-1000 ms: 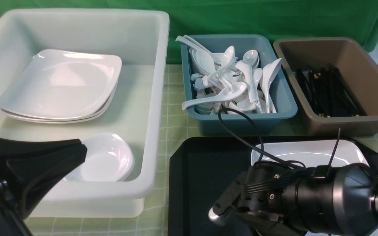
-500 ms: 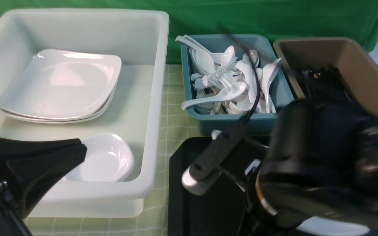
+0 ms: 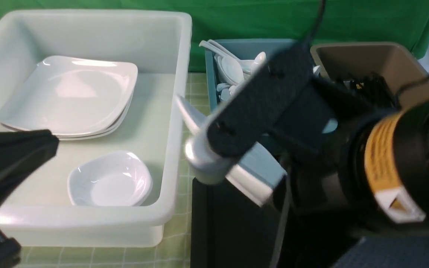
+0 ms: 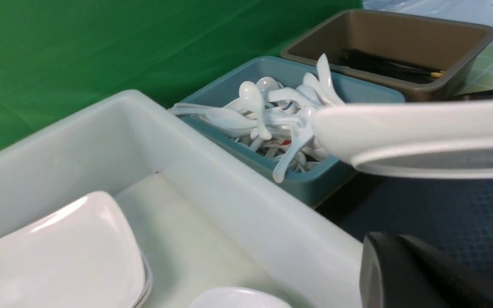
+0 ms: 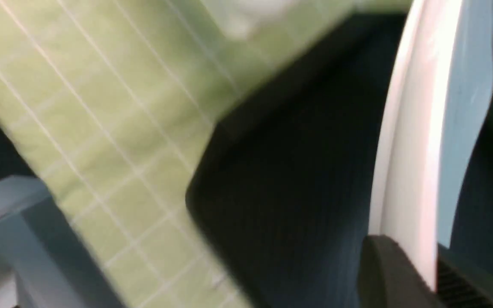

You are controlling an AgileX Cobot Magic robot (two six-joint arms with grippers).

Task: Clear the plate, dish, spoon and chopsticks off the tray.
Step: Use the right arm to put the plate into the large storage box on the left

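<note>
My right gripper [image 5: 417,261] is shut on the rim of the large white plate [image 3: 253,175]. It holds the plate tilted on edge in the air above the black tray [image 3: 229,227], one corner poking toward the white tub. In the left wrist view the plate's edge [image 4: 422,132] crosses above the tray [image 4: 443,214]. My left gripper [image 3: 47,145] is shut and empty, hovering over the near left of the white tub. The right arm covers most of the tray, but no dish, spoon or chopsticks show on it.
A big white tub [image 3: 179,74] at the left holds stacked squarish white ware and a small deep bowl [image 3: 110,180]. Behind the tray stand a teal tub [image 3: 214,59] heaped with white cutlery and a brown tub [image 3: 404,63] of black sticks. A green checked cloth covers the table.
The right gripper closed on the plate and swung it up off the tray, leftward toward the white tub. The left gripper rose slightly and shifted left.
</note>
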